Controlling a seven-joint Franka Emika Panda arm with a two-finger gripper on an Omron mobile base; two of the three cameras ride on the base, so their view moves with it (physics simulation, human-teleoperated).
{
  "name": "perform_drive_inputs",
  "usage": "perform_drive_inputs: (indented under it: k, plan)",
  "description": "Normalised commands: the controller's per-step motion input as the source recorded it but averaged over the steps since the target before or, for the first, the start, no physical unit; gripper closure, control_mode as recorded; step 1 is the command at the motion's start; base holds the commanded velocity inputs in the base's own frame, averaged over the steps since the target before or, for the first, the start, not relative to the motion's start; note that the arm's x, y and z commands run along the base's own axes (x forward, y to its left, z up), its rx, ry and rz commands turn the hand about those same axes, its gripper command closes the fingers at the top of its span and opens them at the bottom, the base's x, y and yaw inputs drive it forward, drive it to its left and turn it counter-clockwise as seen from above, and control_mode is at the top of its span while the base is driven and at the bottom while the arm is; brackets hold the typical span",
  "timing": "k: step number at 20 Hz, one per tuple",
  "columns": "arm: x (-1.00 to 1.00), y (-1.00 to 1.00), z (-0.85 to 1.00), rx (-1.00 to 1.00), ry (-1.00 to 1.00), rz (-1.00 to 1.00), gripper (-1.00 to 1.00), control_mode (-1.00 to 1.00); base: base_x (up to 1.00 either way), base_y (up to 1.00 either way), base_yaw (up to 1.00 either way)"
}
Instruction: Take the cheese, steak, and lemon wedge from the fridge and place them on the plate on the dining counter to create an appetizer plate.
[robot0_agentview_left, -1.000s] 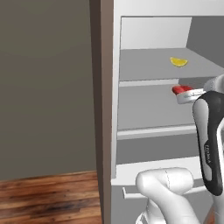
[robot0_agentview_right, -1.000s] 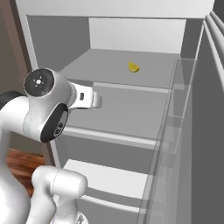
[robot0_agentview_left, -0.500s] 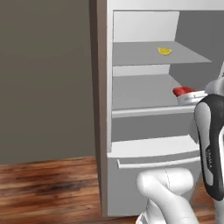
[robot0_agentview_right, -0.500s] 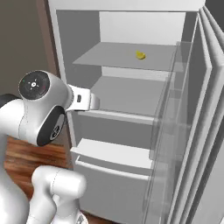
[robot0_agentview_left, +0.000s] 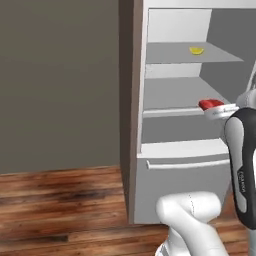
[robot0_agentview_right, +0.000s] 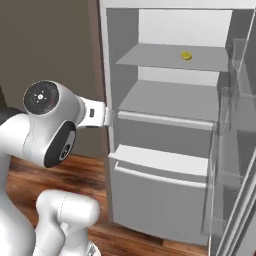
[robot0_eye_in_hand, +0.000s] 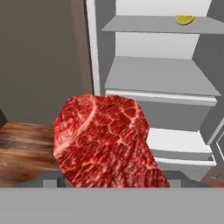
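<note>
Steak (robot0_eye_in_hand: 107, 142): a flat red marbled slab at lower centre of the hand view, directly in front of the camera and covering the place where the fingertips would rise. In the left base view the same slab (robot0_agentview_left: 211, 104) appears at right of centre, level with the front edge of the middle shelf, at the end of the arm. Judged held by the tool (robot0_agentview_left: 216, 111), with the jaws standing wide across the slab; the contact itself is hidden behind the meat.

Handling, as a judgement: light, soft and limp, with a likely slick surface. It will sag where unsupported and may slide if pinched near an edge. The sounder hold is across the thick middle, flat faces between the fingers, kept level in transit.

Lemon wedge (robot0_agentview_left: 196, 50): pale yellow piece on the top shelf of the fridge (robot0_agentview_left: 177, 150), upper right of the left base view; upper right of the right base view (robot0_agentview_right: 186, 55) and top right of the hand view (robot0_eye_in_hand: 185, 19). Not yet collected.

Cheese, plate and surface: not observed.

Arm pose: in the left base view the dark forearm stands roughly upright at the right edge, with the wrist bent toward the fridge at middle-shelf height. In the right base view the large wrist joint sits at left of centre and a white link reaches horizontally right toward the fridge's left wall. The fridge door stands open at the right edge of that view.
</note>
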Motion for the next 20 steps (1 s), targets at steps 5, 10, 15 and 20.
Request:
perform_drive_inputs:
  k: [5,10,15,20]
  plan:
    - [0.00,0.00,0.00,0.00,0.00,0.00,1.00,1.00,-0.67,0.80,-0.06]
    - [0.00,0.00,0.00,0.00,0.00,0.00,1.00,1.00,-0.87,0.63,-0.19]
    - [0.00,0.00,0.00,0.00,0.00,0.00,1.00,1.00,-1.00,0.40,-0.25]
    - [0.00,0.00,0.00,0.00,0.00,0.00,1.00,1.00,-1.00,0.20,-0.29]
